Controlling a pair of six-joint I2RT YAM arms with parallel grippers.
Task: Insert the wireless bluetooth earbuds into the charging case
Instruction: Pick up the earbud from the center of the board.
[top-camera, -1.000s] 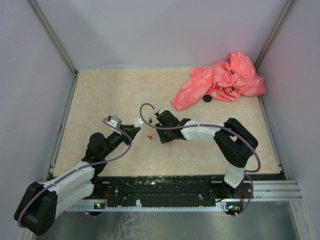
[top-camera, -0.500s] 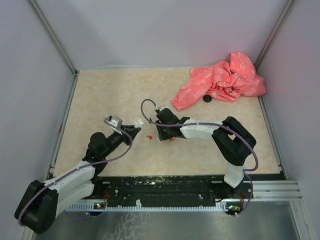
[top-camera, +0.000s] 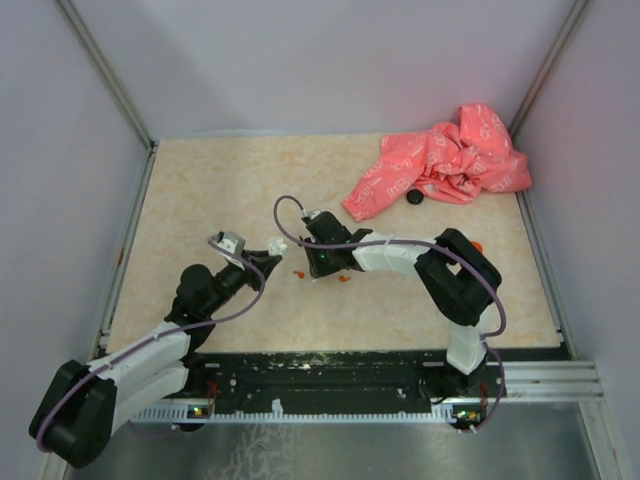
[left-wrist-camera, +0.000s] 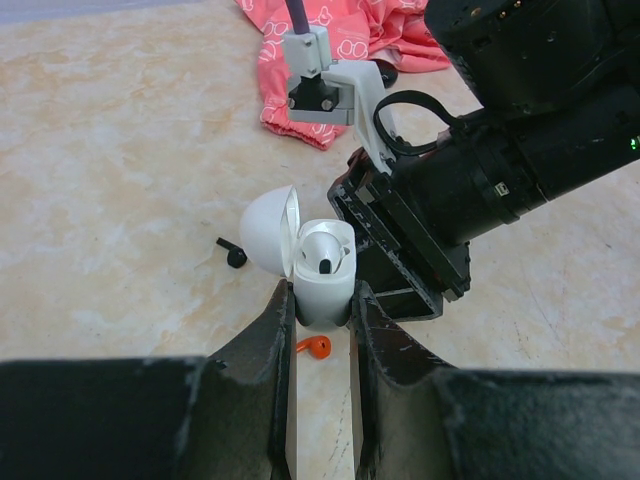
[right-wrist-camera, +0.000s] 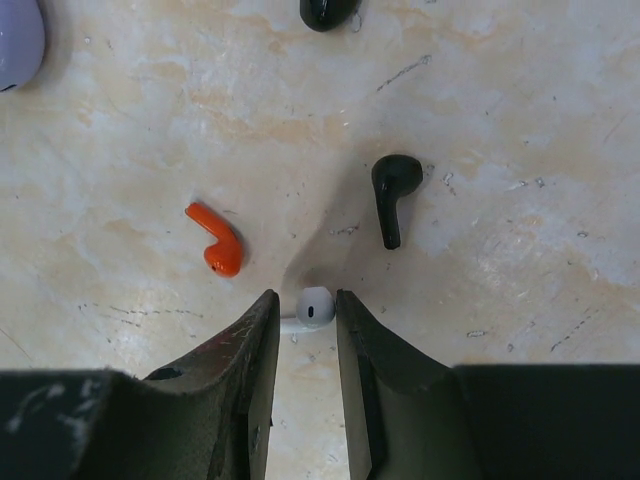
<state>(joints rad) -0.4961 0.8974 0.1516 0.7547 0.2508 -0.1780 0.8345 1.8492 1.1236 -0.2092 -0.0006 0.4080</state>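
- Beige and marbled, the table (top-camera: 220, 180) spreads across our top view.
- A pink patterned cloth (top-camera: 440, 165) lies crumpled at the table's far right corner, well apart from the work near the middle.
- The left gripper (left-wrist-camera: 320, 310) is clamped tight on the base of the charging case (left-wrist-camera: 322, 285), which we see held upright between its fingers.
- The right gripper (right-wrist-camera: 305, 315) sits just beside the case. Its jaws are part open, with the white earbud (right-wrist-camera: 315, 306) between their tips.
- The case's white lid (left-wrist-camera: 265, 228) is swung open to one side, and we spot a seated white earbud (left-wrist-camera: 327, 265) in one well.
- On the table below the right gripper we find a loose black earbud (right-wrist-camera: 393, 190) and an orange earbud (right-wrist-camera: 217, 240), apart from each other.
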